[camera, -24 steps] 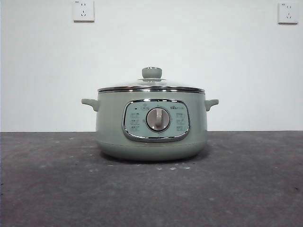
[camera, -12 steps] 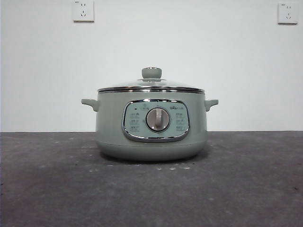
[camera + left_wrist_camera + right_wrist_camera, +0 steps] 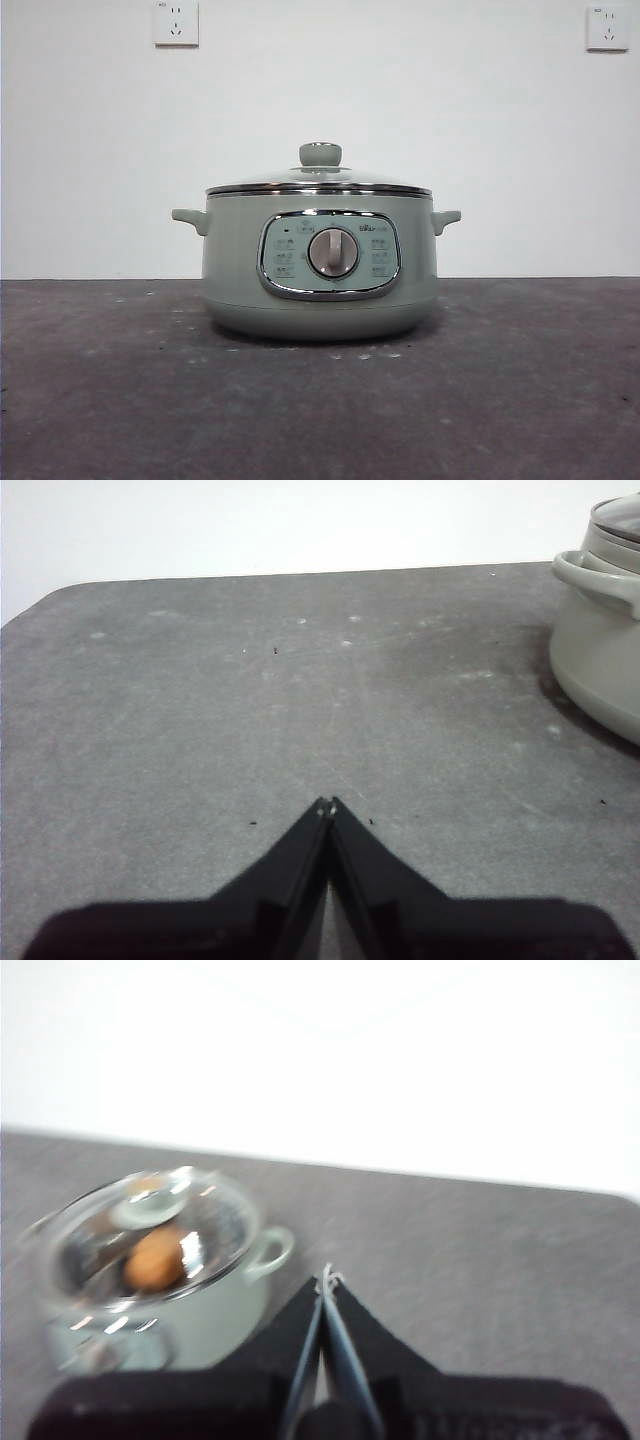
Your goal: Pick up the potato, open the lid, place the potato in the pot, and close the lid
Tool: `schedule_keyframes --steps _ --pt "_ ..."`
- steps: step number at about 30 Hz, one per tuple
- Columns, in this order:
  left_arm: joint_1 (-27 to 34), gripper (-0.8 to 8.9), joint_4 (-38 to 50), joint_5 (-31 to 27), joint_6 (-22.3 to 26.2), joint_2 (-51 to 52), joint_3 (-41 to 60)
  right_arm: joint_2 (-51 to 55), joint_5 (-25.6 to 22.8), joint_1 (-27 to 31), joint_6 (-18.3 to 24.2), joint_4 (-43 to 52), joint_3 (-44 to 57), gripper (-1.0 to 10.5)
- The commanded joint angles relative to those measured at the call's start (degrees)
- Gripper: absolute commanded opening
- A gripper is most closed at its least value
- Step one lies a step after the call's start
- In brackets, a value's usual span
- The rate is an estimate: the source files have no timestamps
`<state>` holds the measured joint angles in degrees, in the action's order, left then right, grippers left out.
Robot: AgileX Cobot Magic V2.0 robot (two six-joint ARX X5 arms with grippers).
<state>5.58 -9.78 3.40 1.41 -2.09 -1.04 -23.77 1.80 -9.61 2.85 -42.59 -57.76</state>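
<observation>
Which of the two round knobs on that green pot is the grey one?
The dial in the chrome-framed panel on the pot front is grey; the other knob, atop the glass lid, is sage green.

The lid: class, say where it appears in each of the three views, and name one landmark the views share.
Front view: the lid sits closed on the pot, centre frame.
Left wrist view: only its edge shows, at the top right corner.
Right wrist view: left of centre, the potato visible through the glass.
Shared landmark: the pot's side handle.
</observation>
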Motion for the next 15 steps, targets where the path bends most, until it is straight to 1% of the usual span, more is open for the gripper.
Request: schedule_keyframes --steps 1,5,9,12,15 --pt "0.1 -0.03 0.4 0.0 -0.5 0.0 0.6 4.6 0.2 2.6 0.3 10.9 13.3 0.0" --pt "0.1 -0.03 0.4 0.0 -0.5 0.0 0.6 10.9 0.1 5.6 0.3 22.1 27.9 0.0" --pt "0.1 -0.03 0.4 0.0 -0.5 -0.2 0.6 15.5 0.1 7.1 0.3 30.8 39.3 0.0" --pt "0.1 -0.03 0.4 0.0 -0.5 -0.3 0.6 18.7 0.1 7.4 0.2 34.7 45.8 0.0" --pt "0.1 -0.03 0.4 0.0 -0.5 -0.5 0.6 21.5 0.1 7.4 0.2 36.0 50.4 0.0"
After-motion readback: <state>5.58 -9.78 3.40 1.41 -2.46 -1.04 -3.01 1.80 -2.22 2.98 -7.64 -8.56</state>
